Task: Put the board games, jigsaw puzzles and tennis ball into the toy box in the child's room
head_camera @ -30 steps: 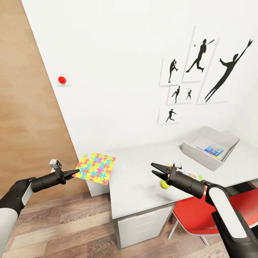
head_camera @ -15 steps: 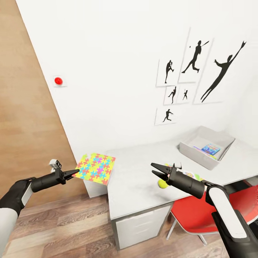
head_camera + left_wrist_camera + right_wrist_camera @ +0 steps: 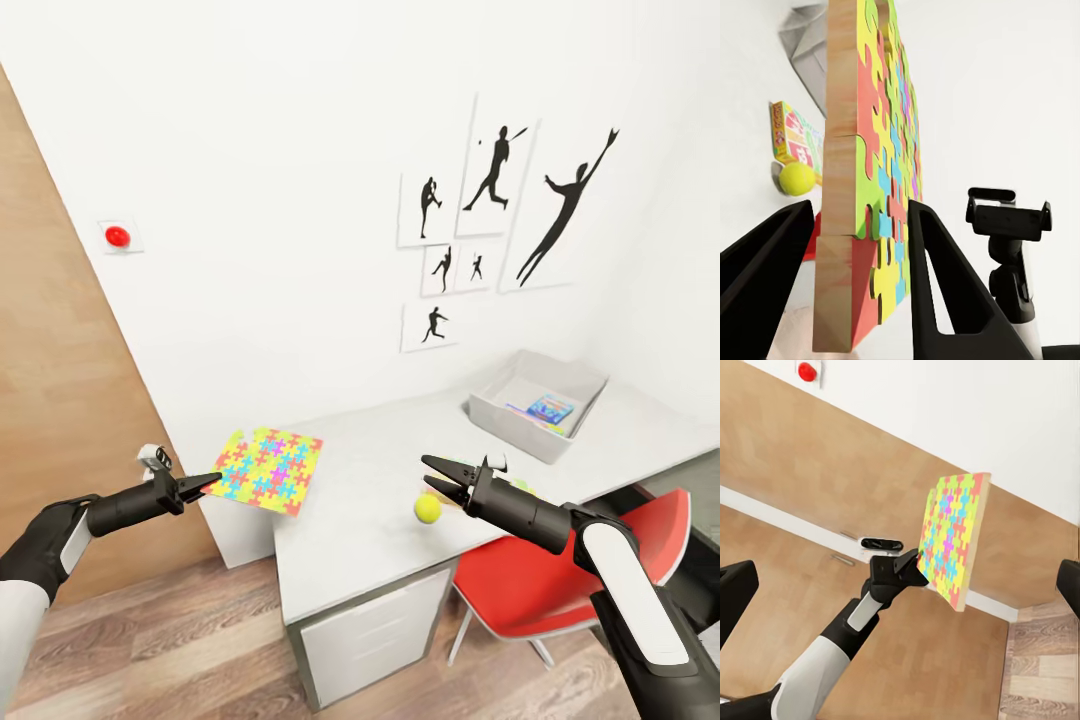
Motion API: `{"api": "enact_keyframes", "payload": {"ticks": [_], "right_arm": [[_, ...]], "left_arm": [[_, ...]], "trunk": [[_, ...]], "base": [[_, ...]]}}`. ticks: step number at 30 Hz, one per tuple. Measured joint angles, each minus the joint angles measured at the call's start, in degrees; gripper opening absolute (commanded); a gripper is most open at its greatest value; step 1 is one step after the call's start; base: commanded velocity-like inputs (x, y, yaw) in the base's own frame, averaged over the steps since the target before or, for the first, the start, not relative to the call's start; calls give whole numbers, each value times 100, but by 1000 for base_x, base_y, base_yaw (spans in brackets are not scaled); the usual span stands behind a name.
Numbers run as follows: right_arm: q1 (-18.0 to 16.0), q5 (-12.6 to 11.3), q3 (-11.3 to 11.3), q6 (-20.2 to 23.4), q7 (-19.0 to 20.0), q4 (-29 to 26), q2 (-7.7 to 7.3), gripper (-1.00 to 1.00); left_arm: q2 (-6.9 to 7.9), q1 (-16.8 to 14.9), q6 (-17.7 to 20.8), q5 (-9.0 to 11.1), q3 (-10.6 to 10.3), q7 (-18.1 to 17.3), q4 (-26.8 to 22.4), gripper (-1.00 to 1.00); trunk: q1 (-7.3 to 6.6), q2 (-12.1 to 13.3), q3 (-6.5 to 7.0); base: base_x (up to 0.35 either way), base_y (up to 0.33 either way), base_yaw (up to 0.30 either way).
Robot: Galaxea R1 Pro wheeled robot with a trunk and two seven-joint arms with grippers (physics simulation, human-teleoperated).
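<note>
Gripping multicoloured jigsaw puzzle (image 3: 264, 470); wooden edge.

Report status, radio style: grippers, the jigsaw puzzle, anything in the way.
Left gripper shut on jigsaw puzzle, held off the table's end. Right gripper open, empty. Tennis ball on table between puzzle and toy box.

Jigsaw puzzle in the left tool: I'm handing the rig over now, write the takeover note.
Left tool: shut on a jigsaw puzzle, held in the air at the table's left end.
Right tool: open, holding nothing, above the table beside the tennis ball.
Toy box at the table's far right already holds a blue carton.
A printed carton lies near the ball.
Left: box the held puzzle, ball and that carton; other toys are out of sight.
</note>
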Motion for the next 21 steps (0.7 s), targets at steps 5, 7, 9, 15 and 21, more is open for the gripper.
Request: {"api": "enact_keyframes", "payload": {"ticks": [5, 7, 9, 15, 21], "right_arm": [[0, 0, 0, 0, 3, 4, 0, 100], [0, 0, 0, 0, 1, 6, 0, 100], [-1, 0, -3, 0, 2, 6, 0, 100], [-1, 3, -7, -36, 5, 8, 1, 100], [-1, 3, -4, -42, 2, 4, 1, 100]], "left_arm": [[0, 0, 0, 5, 0, 0, 0, -100], [0, 0, -9, 7, -1, 0, 0, -100], [1, 1, -26, 8, 0, 0, -1, -100], [1, 8, -43, 18, 20, 0, -2, -100], [1, 11, -52, 22, 22, 2, 0, -100]], "trunk": [[0, 0, 35], [0, 0, 49], [0, 0, 57], [0, 1, 63], [0, 1, 63]], "base": [[0, 0, -202], [0, 0, -165], [0, 0, -88], [0, -3, -18], [0, -171, -4]]}}
